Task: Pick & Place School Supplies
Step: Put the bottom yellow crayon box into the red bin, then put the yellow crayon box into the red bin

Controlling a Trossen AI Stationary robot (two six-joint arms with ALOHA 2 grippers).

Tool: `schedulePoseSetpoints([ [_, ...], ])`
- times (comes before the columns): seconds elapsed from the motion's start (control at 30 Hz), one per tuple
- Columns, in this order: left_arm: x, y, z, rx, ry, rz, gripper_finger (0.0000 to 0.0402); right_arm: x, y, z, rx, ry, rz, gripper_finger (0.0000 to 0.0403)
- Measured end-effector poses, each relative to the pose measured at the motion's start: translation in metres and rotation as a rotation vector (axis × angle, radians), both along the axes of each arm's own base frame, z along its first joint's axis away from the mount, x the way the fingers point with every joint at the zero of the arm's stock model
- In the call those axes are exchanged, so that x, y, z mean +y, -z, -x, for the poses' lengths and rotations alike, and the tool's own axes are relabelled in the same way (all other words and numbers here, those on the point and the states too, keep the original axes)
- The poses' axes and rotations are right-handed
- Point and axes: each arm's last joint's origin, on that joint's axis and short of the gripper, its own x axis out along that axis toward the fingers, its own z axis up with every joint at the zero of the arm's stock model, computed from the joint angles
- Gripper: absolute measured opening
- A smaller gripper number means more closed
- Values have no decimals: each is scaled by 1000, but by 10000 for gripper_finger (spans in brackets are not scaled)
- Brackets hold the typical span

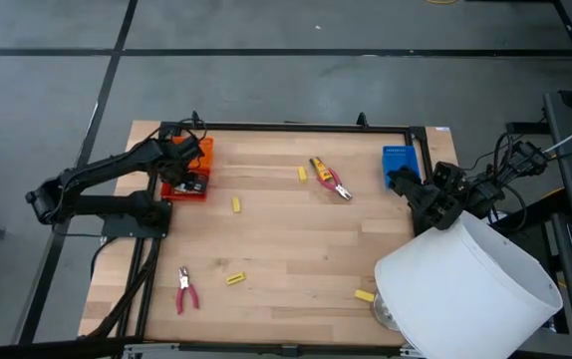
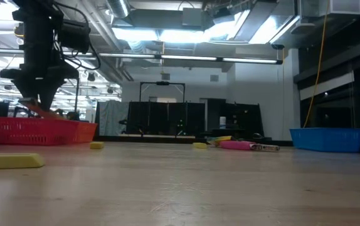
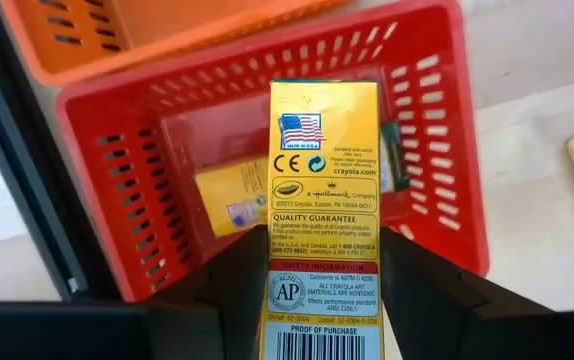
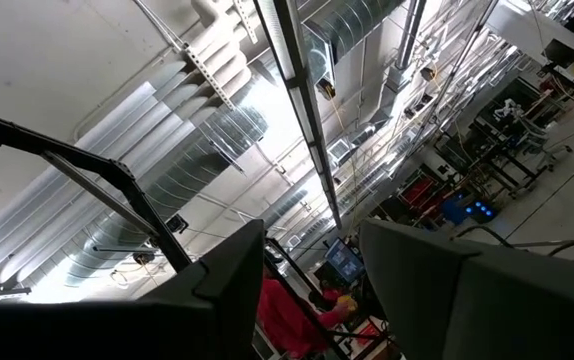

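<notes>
— So where does the left gripper point(image 3: 322, 300) stand?

— Over the red basket point(image 1: 187, 186) at the far left of the table point(image 1: 286, 259), beside the orange tray point(image 1: 202, 152). Its 2 fingers point(image 3: 235, 290) are pinching a yellow crayon pack point(image 3: 323, 180), held lengthwise above the basket's opening. A 2nd yellow pack point(image 3: 231, 197) already lies tilted on the basket floor below it.

— And the right gripper point(image 4: 312, 290)?

— It waits at the far right edge, just beside the blue tray point(image 1: 399, 162), pointing up toward the ceiling. Its fingers are spread with nothing between them.

— What lies loose on the wood?

— One plier-like tool point(image 1: 330, 179) with pink-red handles and a yellow item lying against it sits far of centre, and a small yellow block point(image 1: 302, 174) lies just left of it. Another block point(image 1: 236, 204) rests right of the basket. Near the front left lies the 2nd plier tool point(image 1: 184, 290), pink-handled, with a yellow block point(image 1: 235, 278) to its right. One more yellow piece point(image 1: 365, 295) sits next to the big white cylinder point(image 1: 470, 289) at the near right corner.
</notes>
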Motion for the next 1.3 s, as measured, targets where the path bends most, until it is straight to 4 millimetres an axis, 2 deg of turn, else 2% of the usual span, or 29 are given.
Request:
schedulePoseSetpoints([
  [0.5, 3, 2, 5, 31, -85, 28, 175, 0, 0, 0, 2, 4, 6, 173],
  [0.87, 9, 2, 8, 15, -136, 20, 208, 0, 0, 0, -1, 0, 13, 173],
  [1.0, 11, 1, 7, -4, -90, 8, 217, 0, 0, 0, -1, -1, 13, 173],
  [1.1, 12, -2, 0, -91, 25, -17, 221, 0, 0, 0, -2, -3, 16, 173],
  [1.3, 10, -19, -27, -438, 209, -121, 217, 0, 0, 0, 13, 24, 7, 173],
])
